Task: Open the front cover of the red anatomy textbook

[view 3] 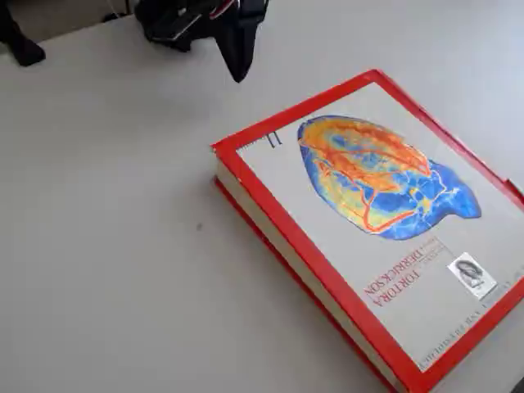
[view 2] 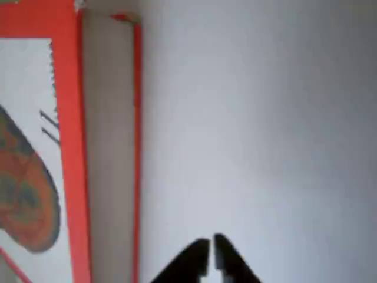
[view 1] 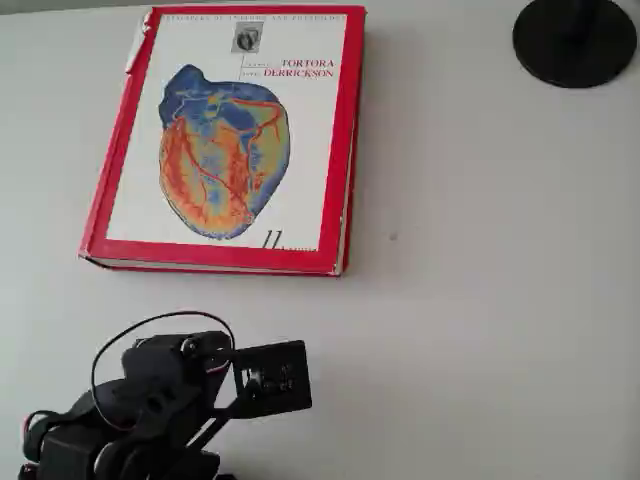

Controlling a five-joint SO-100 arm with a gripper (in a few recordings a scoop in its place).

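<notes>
The red anatomy textbook lay flat and shut on the pale table, its front cover facing up with the blue-orange heart picture and the names Tortora and Derrickson plain to read. In the overhead view the book sat toward the upper left, its white page block showing along the right-hand and near edges, which I judged to be the opening side; a cover can only be lifted from an edge where pages, not spine, are exposed. The black arm sat folded below the book in that view, and its gripper hung over bare table, well apart from the book and touching nothing. In the wrist view the two dark fingers stood nearly together with only a sliver between their tips, holding nothing, and the book's page edge ran up the left of that picture between the two red boards. That posture looked like a resting start, with the approach not yet begun. A black round disc stood at the top right of the overhead view, clear of the book, so it seemed unlikely to hinder a swing of the cover.
</notes>
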